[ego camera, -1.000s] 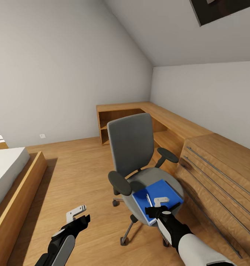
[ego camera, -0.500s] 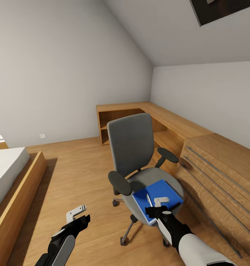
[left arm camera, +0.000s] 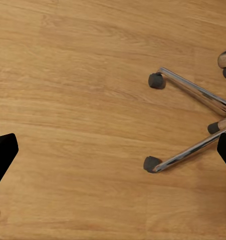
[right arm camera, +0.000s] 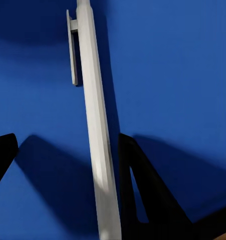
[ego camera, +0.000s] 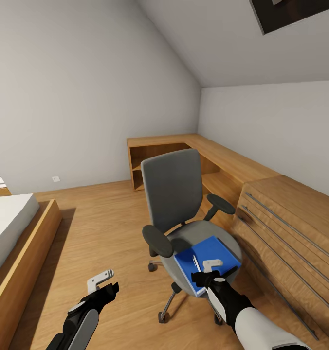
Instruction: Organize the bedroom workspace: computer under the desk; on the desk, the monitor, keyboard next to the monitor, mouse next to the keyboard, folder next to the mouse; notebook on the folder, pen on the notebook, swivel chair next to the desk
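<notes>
1. Blue folder (ego camera: 209, 256): one, flat, rectangular, lying on the swivel chair's (ego camera: 173, 190) grey padded seat.
2. White pen (right arm camera: 96, 130): one, slim, faceted, clipped, resting on the folder between my right claw's (ego camera: 209, 276) parted fingers.
3. My left claw (ego camera: 105, 286): spread apart, over wood floor (ego camera: 106, 228).
4. Chrome chair legs (left arm camera: 193, 95): castored.

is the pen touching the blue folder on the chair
Touching. The right wrist view shows the pen lying flat on the blue folder, no gap beneath it; the head view shows it on the folder on the swivel chair seat.
</notes>
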Controlling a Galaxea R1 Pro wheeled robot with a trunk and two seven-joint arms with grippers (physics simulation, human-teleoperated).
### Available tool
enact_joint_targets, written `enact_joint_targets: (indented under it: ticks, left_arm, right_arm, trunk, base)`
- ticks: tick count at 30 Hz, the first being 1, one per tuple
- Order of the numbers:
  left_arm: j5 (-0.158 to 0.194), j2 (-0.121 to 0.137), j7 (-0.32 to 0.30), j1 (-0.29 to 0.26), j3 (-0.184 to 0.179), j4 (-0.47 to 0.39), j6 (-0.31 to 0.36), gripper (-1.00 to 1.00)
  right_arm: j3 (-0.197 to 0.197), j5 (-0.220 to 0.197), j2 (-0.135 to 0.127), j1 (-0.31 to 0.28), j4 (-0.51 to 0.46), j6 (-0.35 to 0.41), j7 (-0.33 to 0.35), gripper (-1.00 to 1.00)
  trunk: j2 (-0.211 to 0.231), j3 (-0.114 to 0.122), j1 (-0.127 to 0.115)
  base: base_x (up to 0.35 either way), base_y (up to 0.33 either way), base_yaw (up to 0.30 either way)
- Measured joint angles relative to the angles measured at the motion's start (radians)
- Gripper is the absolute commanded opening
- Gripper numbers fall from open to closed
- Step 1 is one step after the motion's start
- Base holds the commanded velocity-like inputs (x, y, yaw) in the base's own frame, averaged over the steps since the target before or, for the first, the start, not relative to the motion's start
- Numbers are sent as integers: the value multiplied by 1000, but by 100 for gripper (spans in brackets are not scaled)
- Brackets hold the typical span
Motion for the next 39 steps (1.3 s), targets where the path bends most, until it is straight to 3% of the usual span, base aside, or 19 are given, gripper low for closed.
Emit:
enact_joint_targets:
  ticks: [39]
  left_arm:
    - [0, 0, 0, 0, 0, 9, 0, 100]
  right_arm:
    - [1, 1, -2, 0, -2, 14, 1, -100]
  trunk:
    - [0, 0, 0]
  base:
    - [0, 0, 0]
